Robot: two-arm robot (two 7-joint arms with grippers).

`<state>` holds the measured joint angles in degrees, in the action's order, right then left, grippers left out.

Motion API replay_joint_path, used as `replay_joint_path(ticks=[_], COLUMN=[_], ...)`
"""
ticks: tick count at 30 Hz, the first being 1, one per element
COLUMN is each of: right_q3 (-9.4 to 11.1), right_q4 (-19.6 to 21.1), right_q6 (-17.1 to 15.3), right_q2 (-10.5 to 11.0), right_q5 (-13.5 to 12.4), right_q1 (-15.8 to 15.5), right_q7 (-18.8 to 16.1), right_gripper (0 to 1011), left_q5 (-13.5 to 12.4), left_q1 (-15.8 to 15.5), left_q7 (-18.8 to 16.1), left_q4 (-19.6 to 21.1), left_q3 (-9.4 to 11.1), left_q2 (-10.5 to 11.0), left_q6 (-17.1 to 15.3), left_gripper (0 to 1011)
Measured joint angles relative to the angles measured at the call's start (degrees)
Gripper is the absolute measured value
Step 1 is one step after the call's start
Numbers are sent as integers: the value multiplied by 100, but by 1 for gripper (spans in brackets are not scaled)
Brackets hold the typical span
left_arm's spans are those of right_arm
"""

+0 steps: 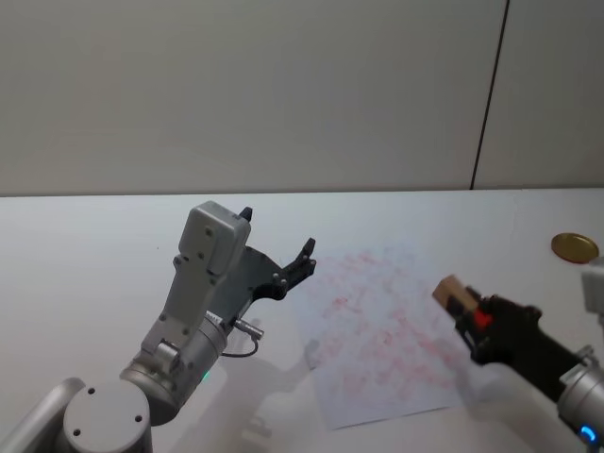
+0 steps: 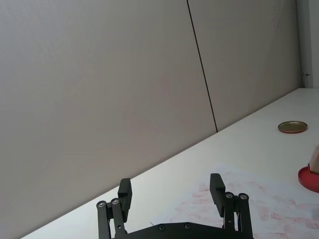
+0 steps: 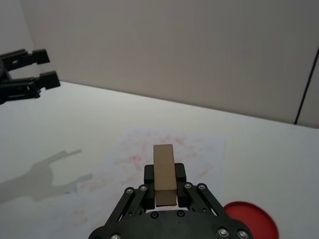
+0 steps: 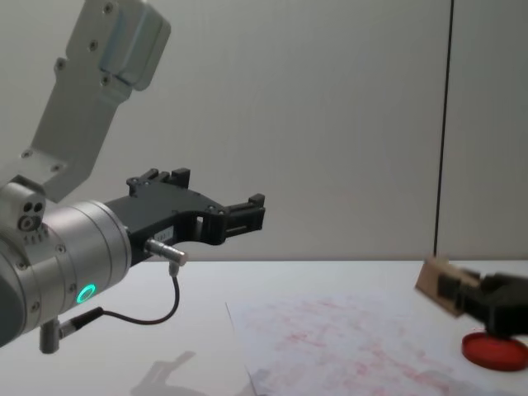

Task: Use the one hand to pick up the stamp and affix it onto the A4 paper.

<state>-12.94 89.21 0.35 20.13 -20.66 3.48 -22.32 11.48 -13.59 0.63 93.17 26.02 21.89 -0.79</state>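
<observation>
My right gripper [image 1: 462,304] is shut on the stamp [image 1: 451,292], a small tan wooden block, and holds it in the air over the right edge of the A4 paper [image 1: 377,330]. From the right wrist camera the stamp [image 3: 164,171] stands upright between the jaws, with the red-smudged A4 paper [image 3: 149,159] beyond it. In the chest view the stamp [image 4: 433,285] hangs above the table near the red ink pad [image 4: 493,350]. My left gripper [image 1: 302,260] hovers open and empty beyond the paper's left edge, raised off the table; its fingers [image 2: 124,193] are spread wide.
A flat red ink pad [image 3: 250,220] lies on the table just right of the paper, under my right gripper. A round gold lid [image 1: 574,247] sits at the far right of the white table [image 1: 94,255]. A plain wall stands behind the table.
</observation>
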Motion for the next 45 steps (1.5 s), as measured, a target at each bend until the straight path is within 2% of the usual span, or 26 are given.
replay_joint_path(ticks=[5, 16, 31, 45], right_q3=[66, 189, 221, 144], right_q4=[-7, -324, -873, -1219], right_q6=[45, -60, -196, -258], right_q2=[7, 42, 7, -69], right_q5=[4, 291, 523, 655], right_q1=[87, 331, 576, 683], right_q7=[205, 589, 665, 571], right_gripper=[220, 220, 220, 220], left_q5=[0, 0, 0, 0], left_q1=[0, 0, 0, 0], left_q7=[0, 0, 0, 0], left_q4=[0, 0, 0, 0], left_q3=[0, 0, 0, 0], left_q2=[0, 0, 0, 0], left_q6=[0, 0, 0, 0], left_gripper=[993, 993, 993, 993])
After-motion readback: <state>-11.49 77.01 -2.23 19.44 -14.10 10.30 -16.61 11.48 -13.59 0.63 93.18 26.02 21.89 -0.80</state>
